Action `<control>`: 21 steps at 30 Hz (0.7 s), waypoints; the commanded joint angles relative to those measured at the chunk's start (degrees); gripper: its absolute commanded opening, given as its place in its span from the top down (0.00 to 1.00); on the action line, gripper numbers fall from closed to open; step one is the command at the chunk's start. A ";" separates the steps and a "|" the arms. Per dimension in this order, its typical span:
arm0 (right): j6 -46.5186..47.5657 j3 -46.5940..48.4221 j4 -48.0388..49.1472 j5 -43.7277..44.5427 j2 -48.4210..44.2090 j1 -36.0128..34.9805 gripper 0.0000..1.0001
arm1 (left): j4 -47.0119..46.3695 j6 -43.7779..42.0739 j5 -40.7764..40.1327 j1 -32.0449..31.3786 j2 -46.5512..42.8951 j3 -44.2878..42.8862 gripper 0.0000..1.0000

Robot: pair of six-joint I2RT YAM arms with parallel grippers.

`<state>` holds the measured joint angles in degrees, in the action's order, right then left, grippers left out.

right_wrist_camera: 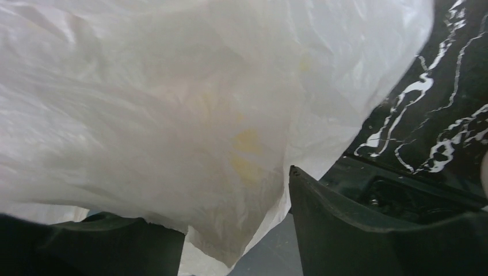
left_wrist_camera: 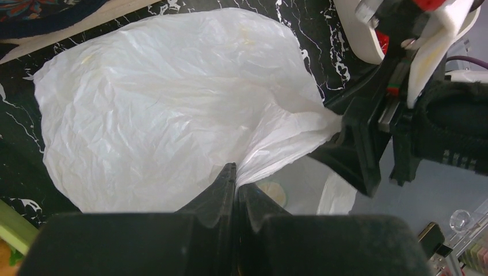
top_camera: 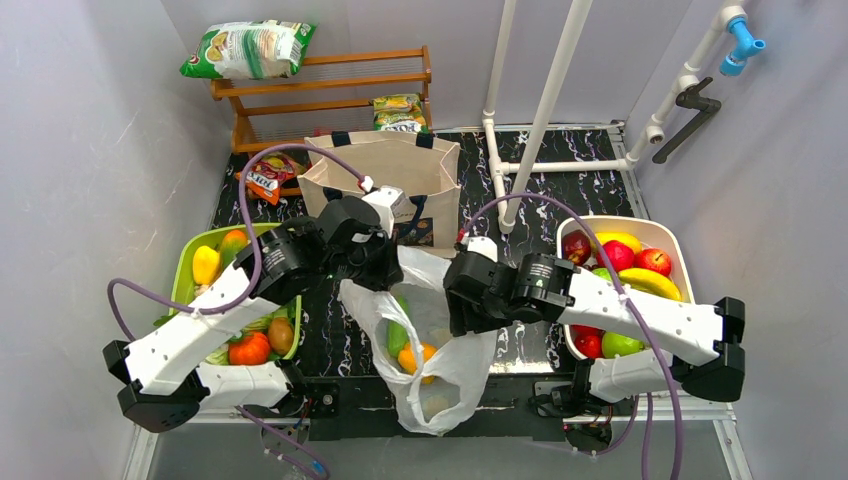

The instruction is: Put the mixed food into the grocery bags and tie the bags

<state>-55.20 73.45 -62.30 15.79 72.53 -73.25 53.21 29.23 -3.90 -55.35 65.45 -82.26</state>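
The thin white plastic grocery bag (top_camera: pixel 432 345) lies in the middle of the table between my arms. Through it show a green piece of food (top_camera: pixel 398 336) and an orange one (top_camera: pixel 416 358). My left gripper (top_camera: pixel 384 263) is shut on a gathered strand of the bag's rim (left_wrist_camera: pixel 270 155). My right gripper (top_camera: pixel 463 300) stands open at the bag's right edge, and a flap of the plastic (right_wrist_camera: pixel 230 190) hangs between its fingers (right_wrist_camera: pixel 345 224). The beige canvas tote (top_camera: pixel 385 172) stands upright behind. More mixed food fills the green tray (top_camera: pixel 185 285) and the white tray (top_camera: pixel 672 238).
A wooden rack (top_camera: pixel 330 85) at the back holds snack packets (top_camera: pixel 250 48); a red packet (top_camera: pixel 270 180) lies left of the tote. White pipes (top_camera: pixel 545 110) rise at the back right of centre. The bag's lower end hangs over the table's near edge.
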 commanded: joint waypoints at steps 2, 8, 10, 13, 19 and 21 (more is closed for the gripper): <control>5.27 -1.02 -3.04 7.22 -5.51 -0.10 0.42 | 3.37 0.27 -2.40 -0.02 -3.70 -0.87 1.00; 10.56 -1.91 -4.11 12.60 -8.44 0.72 0.47 | 5.09 2.69 -2.66 -0.02 -8.27 3.23 1.00; 11.43 -2.44 -4.10 13.30 -8.91 0.91 0.47 | 4.58 3.30 -1.71 -0.02 -9.67 4.98 1.00; 13.07 -3.18 -3.41 13.20 -9.53 0.98 0.43 | 3.35 4.09 0.36 -0.02 -11.74 8.05 1.00; 16.23 -3.66 -0.29 9.44 -11.30 1.01 0.22 | -0.65 6.19 6.30 -0.02 -14.22 14.64 1.00; 17.34 -3.23 1.31 7.08 -12.10 1.01 0.19 | -2.51 7.53 8.26 -0.02 -14.35 16.73 1.00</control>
<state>-41.17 69.65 -63.00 25.21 62.85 -72.49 53.84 34.20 -0.40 -55.51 51.92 -68.66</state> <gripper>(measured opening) 0.783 0.010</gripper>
